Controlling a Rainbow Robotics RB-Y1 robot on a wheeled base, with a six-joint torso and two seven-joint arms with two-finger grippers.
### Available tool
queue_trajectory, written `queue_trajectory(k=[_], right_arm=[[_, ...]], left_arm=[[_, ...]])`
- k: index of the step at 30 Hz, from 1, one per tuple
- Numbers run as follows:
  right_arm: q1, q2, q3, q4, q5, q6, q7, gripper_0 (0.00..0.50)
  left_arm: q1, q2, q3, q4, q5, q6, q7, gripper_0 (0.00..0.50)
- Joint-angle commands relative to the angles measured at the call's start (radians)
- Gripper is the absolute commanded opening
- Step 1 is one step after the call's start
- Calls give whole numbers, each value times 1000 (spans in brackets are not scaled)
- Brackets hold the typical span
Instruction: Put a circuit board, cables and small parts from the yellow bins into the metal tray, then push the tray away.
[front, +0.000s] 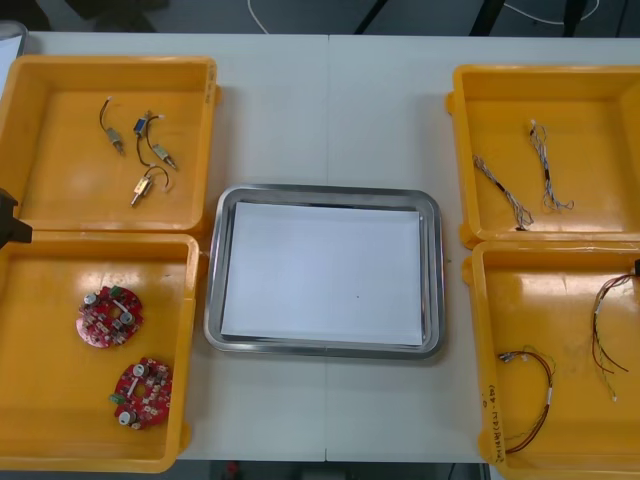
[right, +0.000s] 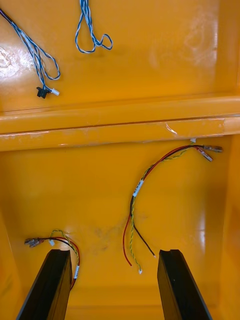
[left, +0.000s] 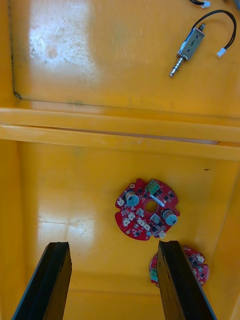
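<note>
My left gripper (left: 112, 245) hangs open over the near left yellow bin (front: 40, 400), nothing between its fingers. One round red circuit board (left: 146, 209) lies just beyond the fingertips, and a second board (left: 192, 265) is partly hidden behind one finger. Both boards (front: 110, 317) (front: 141, 392) show in the front view. My right gripper (right: 113, 252) is open above the near right bin (front: 560, 330). A red and yellow cable (right: 150, 200) lies ahead of it, another (right: 55, 242) by one finger. The metal tray (front: 430, 270), white inside, sits in the middle with nothing in it.
The far left bin (front: 60, 120) holds several small metal parts (front: 145, 185) with black leads. The far right bin (front: 600, 120) holds twisted blue and white cables (front: 505, 195). Bin walls (right: 120, 130) separate near and far bins on each side.
</note>
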Motion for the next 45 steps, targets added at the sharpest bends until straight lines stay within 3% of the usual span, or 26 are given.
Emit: queue_trajectory(k=[1,45], right_arm=[[15,-41,-17,-30,-2,3,-24,500],[15,-41,-17,-30,-2,3,-24,500]], left_arm=[[11,-9,29,-4,-9,6,-61,500],[11,-9,29,-4,-9,6,-61,500]])
